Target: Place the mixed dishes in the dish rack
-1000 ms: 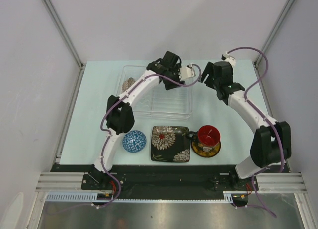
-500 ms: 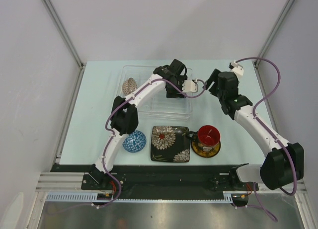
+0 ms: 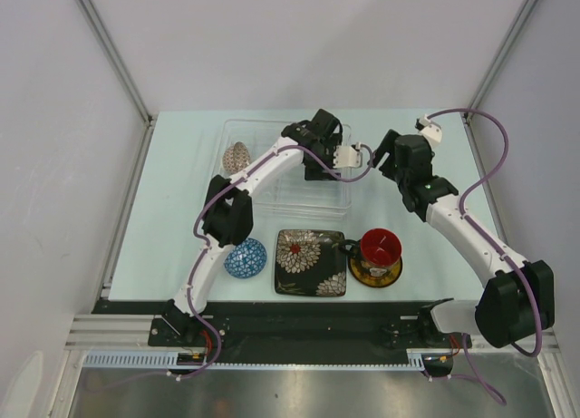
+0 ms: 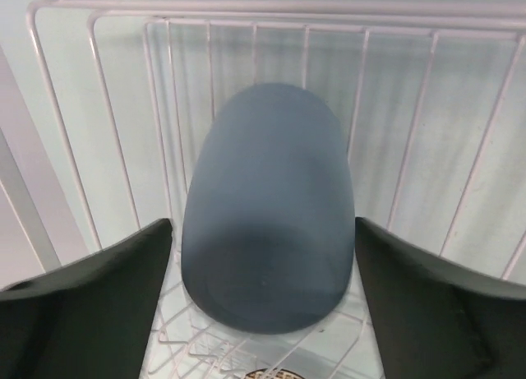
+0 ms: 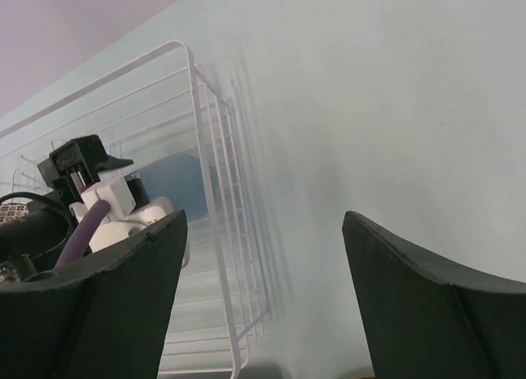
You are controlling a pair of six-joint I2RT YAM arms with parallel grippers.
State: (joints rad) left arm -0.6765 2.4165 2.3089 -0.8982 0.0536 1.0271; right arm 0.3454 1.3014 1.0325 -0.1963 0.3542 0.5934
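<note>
The dish rack (image 3: pixel 272 193) stands at the table's back middle. The beige lattice bowl (image 3: pixel 237 155) sits in its left end. My left gripper (image 3: pixel 319 164) is low over the rack's right part, jaws open. The pale blue cup (image 4: pixel 267 206) lies on the rack wires (image 4: pixel 394 108) between the open fingers, base toward the camera. My right gripper (image 3: pixel 385 155) is open and empty above the table just right of the rack (image 5: pixel 209 223). The cup also shows in the right wrist view (image 5: pixel 177 177). The blue saucer (image 3: pixel 245 257), the black square floral plate (image 3: pixel 311 262) and the dark mug (image 3: pixel 380 247) on the yellow saucer (image 3: pixel 385 277) sit in a row near the front.
White walls and metal corner posts close in the table (image 3: pixel 163 209) on three sides. The left arm's forearm (image 3: pixel 263 169) reaches diagonally over the rack. The right arm's forearm (image 3: pixel 462 228) runs along the right side, beside the mug.
My left gripper has moved lower into the rack's right part. The right arm's elbow has swung out to the right and its gripper has shifted slightly. The front dishes have not moved.
</note>
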